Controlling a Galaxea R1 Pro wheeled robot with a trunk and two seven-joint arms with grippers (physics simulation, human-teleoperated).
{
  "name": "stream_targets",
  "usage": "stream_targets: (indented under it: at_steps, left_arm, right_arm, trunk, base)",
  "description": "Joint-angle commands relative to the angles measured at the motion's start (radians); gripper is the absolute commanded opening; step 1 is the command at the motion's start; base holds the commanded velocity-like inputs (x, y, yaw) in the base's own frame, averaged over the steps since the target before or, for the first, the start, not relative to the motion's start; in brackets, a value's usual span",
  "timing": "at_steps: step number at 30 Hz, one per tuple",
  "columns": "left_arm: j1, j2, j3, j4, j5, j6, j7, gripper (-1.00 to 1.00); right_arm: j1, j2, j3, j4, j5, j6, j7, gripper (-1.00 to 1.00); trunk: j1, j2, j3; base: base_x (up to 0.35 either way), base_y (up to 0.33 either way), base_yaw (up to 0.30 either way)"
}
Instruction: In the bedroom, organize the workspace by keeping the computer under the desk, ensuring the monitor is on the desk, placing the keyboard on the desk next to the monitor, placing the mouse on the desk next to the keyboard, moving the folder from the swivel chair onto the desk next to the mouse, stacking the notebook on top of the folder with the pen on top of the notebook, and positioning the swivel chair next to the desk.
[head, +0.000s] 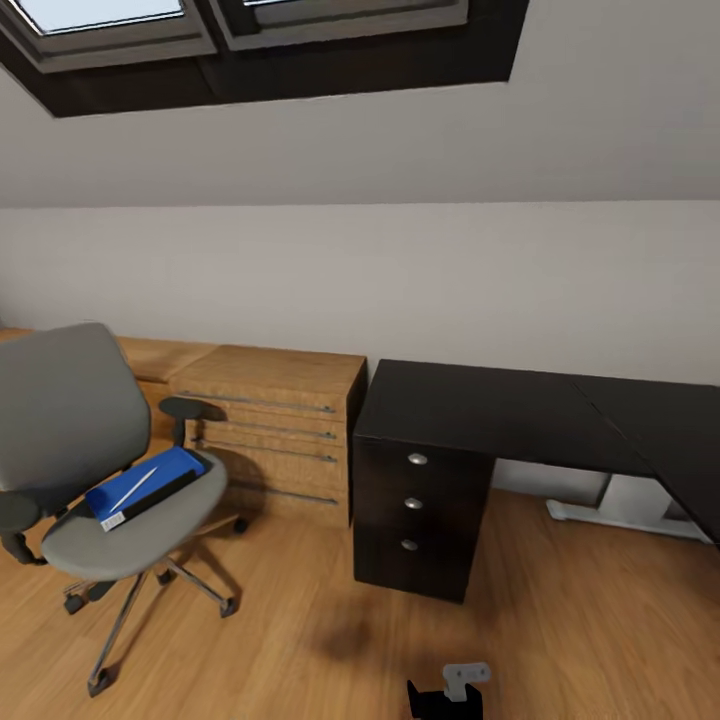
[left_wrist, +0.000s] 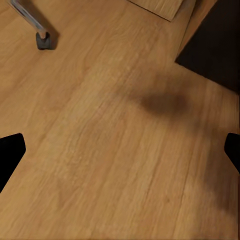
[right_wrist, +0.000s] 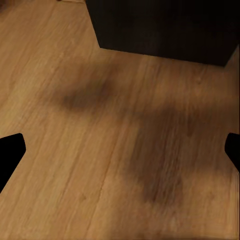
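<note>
You see the chair at the left on the wood floor, its grey seat turned toward you, well apart from the desk. The blue folder lies flat on the seat with a thin white pen resting diagonally on top. The black desk stands at the right against the wall, its top bare.

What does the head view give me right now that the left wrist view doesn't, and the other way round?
Head view alone: the blue folder lying on the swivel chair seat, the oak drawers, the black desk top, and the skylight. Left wrist view alone: the left gripper with jaws spread wide over a dark shadow, and a close look at one chair castor. Both: the wood floor.
</note>
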Motion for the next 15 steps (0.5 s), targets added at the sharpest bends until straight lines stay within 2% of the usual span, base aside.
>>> stream_targets:
  at_steps: [1, 9, 15]
  left_arm:
    - [0.0, -0.001, 0.005, 0.0, 0.009, -0.001, -0.01, 1.0]
    - [0.0, -0.001, 0.005, 0.0, 0.009, -0.001, -0.01, 1.0]
    - [0.0, -0.001, 0.005, 0.0, 0.009, 0.0, -0.01, 1.0]
  right_arm:
    - [-0.001, 0.0, -0.009, 0.002, 0.01, -0.004, 0.001, 1.0]
    - [-0.001, 0.0, -0.009, 0.002, 0.01, -0.004, 0.001, 1.0]
    - [-0.001, 0.001, -0.009, 0.003, 0.01, -0.004, 0.001, 1.0]
  trunk:
    - [0.0, 0.0, -0.001]
    - [0.0, 0.0, -0.002]
    - [0.0, 0.0, -0.006]
  base:
    - [0.0, 0.0, -0.275]
    - [0.0, 0.0, -0.267]
    - [0.0, 0.0, -0.177]
